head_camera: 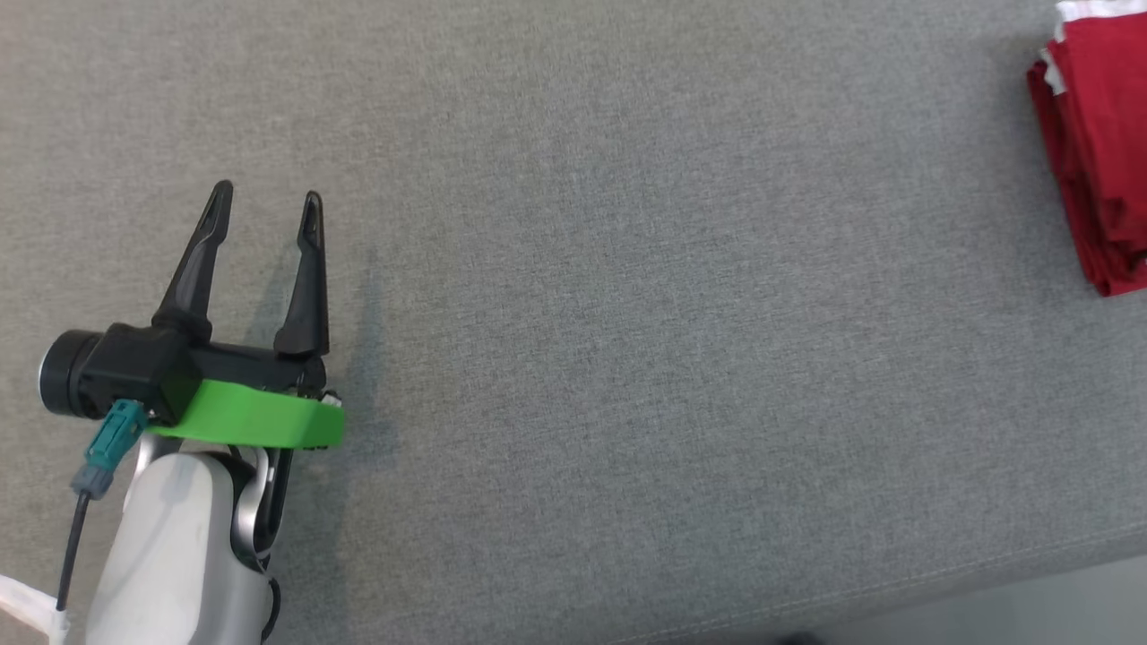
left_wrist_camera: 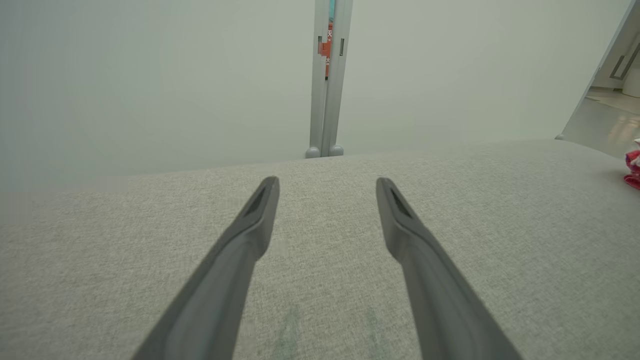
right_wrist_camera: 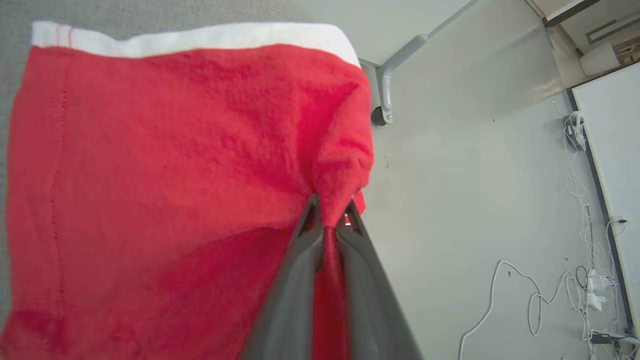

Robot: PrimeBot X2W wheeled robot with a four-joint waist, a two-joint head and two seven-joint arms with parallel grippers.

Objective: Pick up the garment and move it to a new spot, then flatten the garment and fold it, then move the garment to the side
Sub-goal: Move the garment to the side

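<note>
The L gripper (head_camera: 266, 193) was seen over the near-left part of the grey fabric surface (head_camera: 627, 269), jaws spread wide w/ nothing btwn them. Its two dark fingers (head_camera: 194, 269) were pointed toward the surface's far edge, and a faint shadow was cast on the surface just beside them. A green band (head_camera: 251, 419) was fitted behind the finger base, w/ a teal plug (head_camera: 112, 434) and a dark cable at the wrist, above the surface's near-left corner. In the left wrist view the same fingers were seen apart and low over the surface, w/ a pale wall and a grey upright post (left_wrist_camera: 327, 75) beyond the surface's far edge. The garment (head_camera: 1102, 134), red w/ a white band, was seen at the surface's far-right edge in the head view, bunched in folds and cut off by the frame. Whether it lay on the surface or hung just above it could not be told there. The R gripper (right_wrist_camera: 331, 212) was closed on the garment: a pinch of red cloth was clamped btwn its fingertips, the rest was spread across that view's left, and the white band was seen against the surface. Off the surface's right side, pale floor (right_wrist_camera: 475, 175), a grey leg w/ a caster (right_wrist_camera: 385, 100) and loose white cables (right_wrist_camera: 540, 300) were seen
</note>
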